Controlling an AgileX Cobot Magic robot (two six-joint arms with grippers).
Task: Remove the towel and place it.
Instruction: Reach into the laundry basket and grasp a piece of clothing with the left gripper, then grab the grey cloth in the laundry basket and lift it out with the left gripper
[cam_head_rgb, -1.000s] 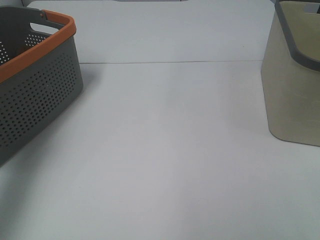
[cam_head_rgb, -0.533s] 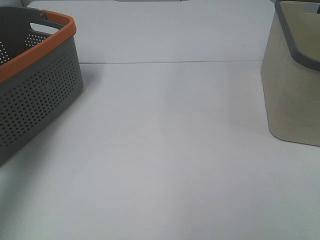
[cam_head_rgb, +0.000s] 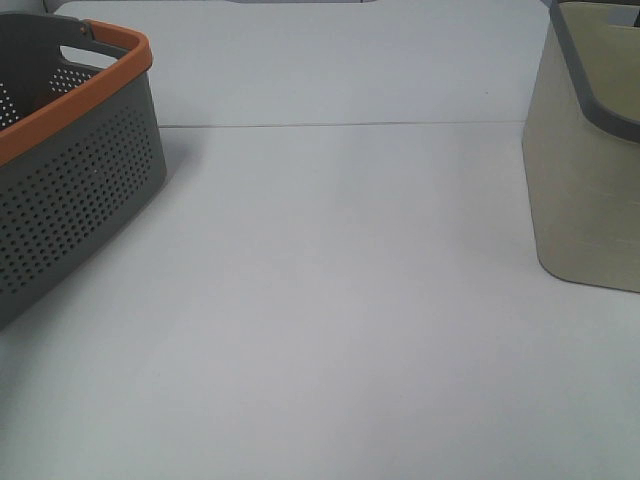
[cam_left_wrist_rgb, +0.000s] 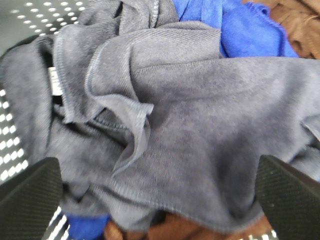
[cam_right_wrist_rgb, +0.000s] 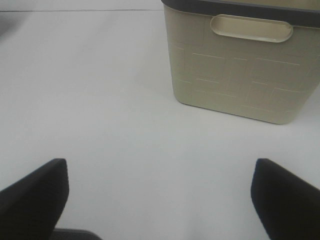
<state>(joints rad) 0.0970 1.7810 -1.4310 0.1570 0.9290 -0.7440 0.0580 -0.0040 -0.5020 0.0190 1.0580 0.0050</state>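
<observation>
You have two baskets on the desk (cam_head_rgb: 330, 300): the grey basket (cam_head_rgb: 80, 190) at left, partly cut off, and the beige basket (cam_head_rgb: 585, 200) at right. One towel (cam_left_wrist_rgb: 190, 125) lies crumpled in the grey one over blue cloth (cam_left_wrist_rgb: 240, 25) and brown cloth (cam_left_wrist_rgb: 300, 25), beneath your wide-open left pincer (cam_left_wrist_rgb: 160, 197). The right pincer (cam_right_wrist_rgb: 160, 200) gapes above the desk.

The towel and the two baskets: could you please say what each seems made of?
The towel looks like soft, matte microfibre or fleece: fuzzy nap, limp folds. The grey basket seems rigid moulded plastic, perforated and orange-rimmed. The beige basket is likely plastic too, with an embossed pattern.
</observation>
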